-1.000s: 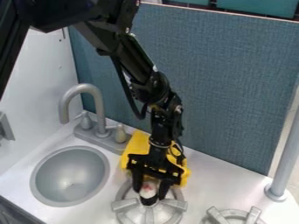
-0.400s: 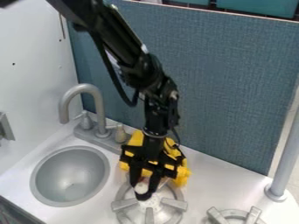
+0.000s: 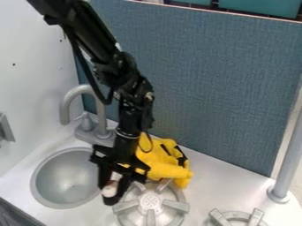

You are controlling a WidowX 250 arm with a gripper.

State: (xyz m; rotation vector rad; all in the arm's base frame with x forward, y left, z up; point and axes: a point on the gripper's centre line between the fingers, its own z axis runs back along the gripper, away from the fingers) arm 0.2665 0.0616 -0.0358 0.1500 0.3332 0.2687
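The black gripper [image 3: 111, 194] hangs low between the sink and the left stove burner. It is shut on a small whitish object [image 3: 110, 189] with a pinkish-brown tint, partly hidden between the fingers. Just to the left is the round grey sink [image 3: 44, 181], whose right edge the gripper overlaps. The grey burner [image 3: 150, 204] sits right of the gripper. Behind the burner lies a crumpled yellow cloth-like thing [image 3: 160, 161] with dark marks or straps.
A grey faucet [image 3: 84, 90] curves up behind the sink. A second burner [image 3: 237, 217] is at the bottom right, near a grey post [image 3: 287, 156]. A blue-grey panel [image 3: 206, 84] stands along the back of the white counter [image 3: 215, 185].
The gripper has moved left from over the left burner to beside the sink, carrying the whitish object. More of the burner and the yellow thing is uncovered.
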